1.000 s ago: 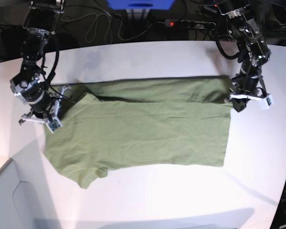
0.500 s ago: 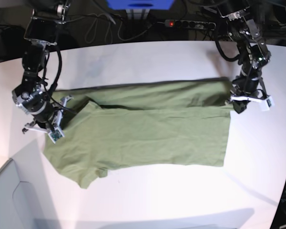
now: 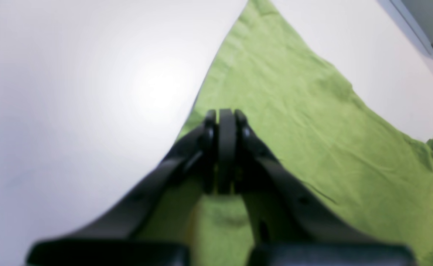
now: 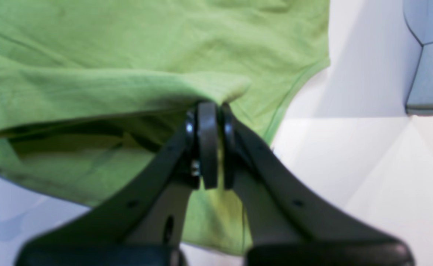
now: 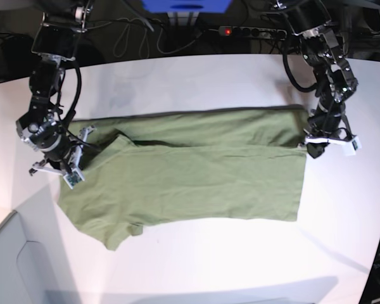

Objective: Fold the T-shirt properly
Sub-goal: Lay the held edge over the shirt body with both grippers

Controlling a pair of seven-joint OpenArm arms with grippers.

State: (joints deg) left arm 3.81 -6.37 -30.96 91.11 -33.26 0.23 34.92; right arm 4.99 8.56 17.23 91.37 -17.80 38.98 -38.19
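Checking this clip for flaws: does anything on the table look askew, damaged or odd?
Nothing damaged. The T-shirt lies mid-fold, its far layer doubled over unevenly, one sleeve sticking out at the near edge.

A white table [image 5: 196, 259] with a rounded far edge carries one olive-green T-shirt [image 5: 190, 183], spread flat across its middle, hem toward 3 o'clock, sleeves toward 9 o'clock.

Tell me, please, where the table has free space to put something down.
Bare table lies in front of the T-shirt's near side, and behind its far edge. The two ends are crowded: the left hand and right hand grip the cloth there.
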